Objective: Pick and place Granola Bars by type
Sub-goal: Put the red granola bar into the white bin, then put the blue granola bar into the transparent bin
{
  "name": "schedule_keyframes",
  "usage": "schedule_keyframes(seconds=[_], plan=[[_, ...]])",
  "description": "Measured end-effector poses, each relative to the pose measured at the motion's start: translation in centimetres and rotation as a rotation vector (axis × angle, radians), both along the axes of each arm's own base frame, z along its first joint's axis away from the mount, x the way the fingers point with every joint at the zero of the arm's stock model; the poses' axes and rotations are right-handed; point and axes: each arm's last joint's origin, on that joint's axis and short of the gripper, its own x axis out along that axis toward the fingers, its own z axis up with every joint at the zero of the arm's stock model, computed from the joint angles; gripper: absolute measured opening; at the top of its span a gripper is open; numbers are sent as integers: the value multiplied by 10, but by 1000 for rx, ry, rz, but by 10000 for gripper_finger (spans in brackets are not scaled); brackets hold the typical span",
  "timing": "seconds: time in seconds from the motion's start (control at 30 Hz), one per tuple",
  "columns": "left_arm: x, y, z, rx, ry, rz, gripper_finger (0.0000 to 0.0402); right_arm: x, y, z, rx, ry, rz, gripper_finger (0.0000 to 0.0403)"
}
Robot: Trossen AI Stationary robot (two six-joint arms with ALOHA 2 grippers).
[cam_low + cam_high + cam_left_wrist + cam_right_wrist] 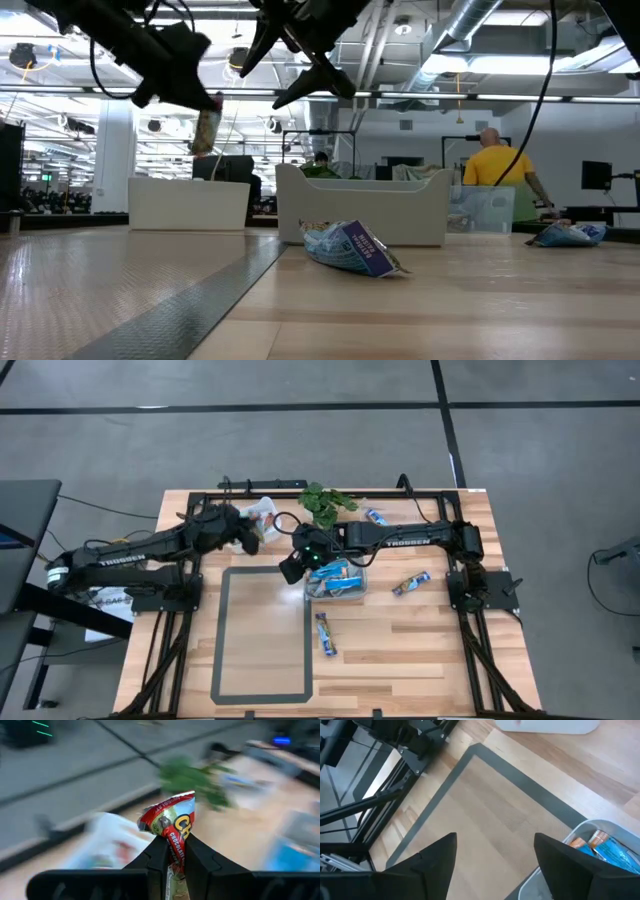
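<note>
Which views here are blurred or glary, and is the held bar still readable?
Left wrist view: the background is smeared, yet the red bar clamped in the left gripper is sharp enough to read. Low view: bright ceiling lights leave both arms as dark silhouettes. High view and right wrist view: evenly lit, with the right gripper open.

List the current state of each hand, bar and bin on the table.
Left hand: shut on red foil-wrapped granola bar, raised.
Right hand: open, empty, above table.
Clear plastic bin: holds blue bars.
Blue foil-wrapped bar: loose on wood.
Blue bar: loose beside the bin.
</note>
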Motion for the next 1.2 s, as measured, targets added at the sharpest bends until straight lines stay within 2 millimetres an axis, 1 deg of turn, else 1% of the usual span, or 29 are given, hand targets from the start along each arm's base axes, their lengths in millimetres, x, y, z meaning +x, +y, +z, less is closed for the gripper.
schedule_keyframes(seconds=[0.13, 0.23, 0.43, 0.57, 0.77, 0.87, 0.97, 1.1, 1.2], plan=[[-8, 15, 1, 90, 73, 139, 34, 0, 1, 0, 0, 4, 2, 260], [-12, 22, 0, 102, 112, 148, 40, 0, 2, 0, 1, 4, 3, 260], [-22, 30, -8, 60, 210, 167, 57, 0, 3, 0, 1, 4, 7, 260], [-27, 32, -13, 5, 246, 150, 84, 0, 3, 0, 1, 4, 7, 260], [-31, 36, -16, -54, 252, 117, 144, 0, 3, 0, 1, 4, 7, 260], [-30, 35, -17, -72, 246, 55, 167, 0, 3, 0, 1, 4, 7, 260], [-28, 32, -17, -90, 236, -73, 179, -1, 7, -1, -8, 20, 25, 260], [-30, 24, -11, -108, 159, -261, 183, -6, 21, -5, -25, 82, 71, 260], [-38, 15, -4, -92, 79, -342, 183, -11, 34, -8, -50, 134, 86, 260]])
